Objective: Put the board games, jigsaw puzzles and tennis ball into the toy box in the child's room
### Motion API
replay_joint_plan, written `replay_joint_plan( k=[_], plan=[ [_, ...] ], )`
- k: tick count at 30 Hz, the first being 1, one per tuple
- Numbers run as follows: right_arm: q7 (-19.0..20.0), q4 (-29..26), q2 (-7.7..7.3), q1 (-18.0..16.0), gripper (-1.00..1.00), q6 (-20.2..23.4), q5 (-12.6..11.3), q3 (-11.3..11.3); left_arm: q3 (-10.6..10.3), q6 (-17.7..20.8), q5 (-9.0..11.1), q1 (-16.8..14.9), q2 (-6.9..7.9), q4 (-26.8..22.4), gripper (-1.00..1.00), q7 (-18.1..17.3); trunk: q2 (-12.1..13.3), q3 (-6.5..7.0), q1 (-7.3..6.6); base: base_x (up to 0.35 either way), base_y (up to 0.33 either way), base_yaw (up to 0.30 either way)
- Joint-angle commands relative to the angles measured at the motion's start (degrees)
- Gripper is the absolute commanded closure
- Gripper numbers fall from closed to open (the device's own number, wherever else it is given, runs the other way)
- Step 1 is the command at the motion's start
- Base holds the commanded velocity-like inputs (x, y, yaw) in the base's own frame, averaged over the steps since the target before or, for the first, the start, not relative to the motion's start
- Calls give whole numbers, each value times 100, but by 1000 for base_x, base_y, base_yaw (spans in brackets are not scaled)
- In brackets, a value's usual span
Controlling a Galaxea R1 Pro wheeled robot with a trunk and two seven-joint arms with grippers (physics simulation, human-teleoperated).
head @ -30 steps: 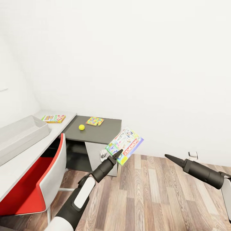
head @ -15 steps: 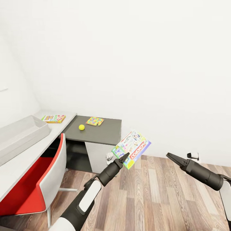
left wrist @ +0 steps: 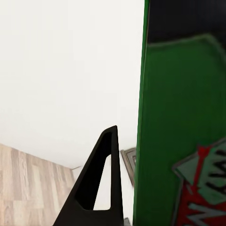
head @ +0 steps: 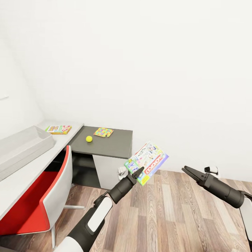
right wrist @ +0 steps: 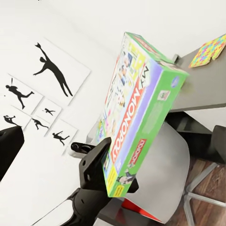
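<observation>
Carrying 1 board game (head: pixel 147 162) clamped at its corner in left pincer (head: pixel 138 172); right pincer (head: pixel 186 170) open. Keep level toward toy box (head: pixel 21 148); corner hold may slip.

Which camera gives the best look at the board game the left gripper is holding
The right wrist view: board game, lid and green edge. The head view has it small; the left wrist view, just part of its green face.

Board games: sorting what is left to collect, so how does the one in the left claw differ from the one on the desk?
The green-edged board game is held tilted in the air by the left claw; the yellow-orange board game lies flat on the light grey desk wing. The held one looks larger, being nearer. Both are thin printed boxes.
</observation>
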Motion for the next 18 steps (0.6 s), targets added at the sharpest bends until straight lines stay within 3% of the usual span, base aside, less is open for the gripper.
replay_joint_plan(
  k=[1,18],
  plan=[
    [13,0,-1,-5,-100,26,-2,-3,0,53,60,-5,0,1,100,-13,-11,-11,3,0,0,0],
    [5,18,-23,-13,-100,47,-27,-60,-143,49,75,-2,7,-86,100,-419,-11,-11,3,0,0,0]
  ],
)
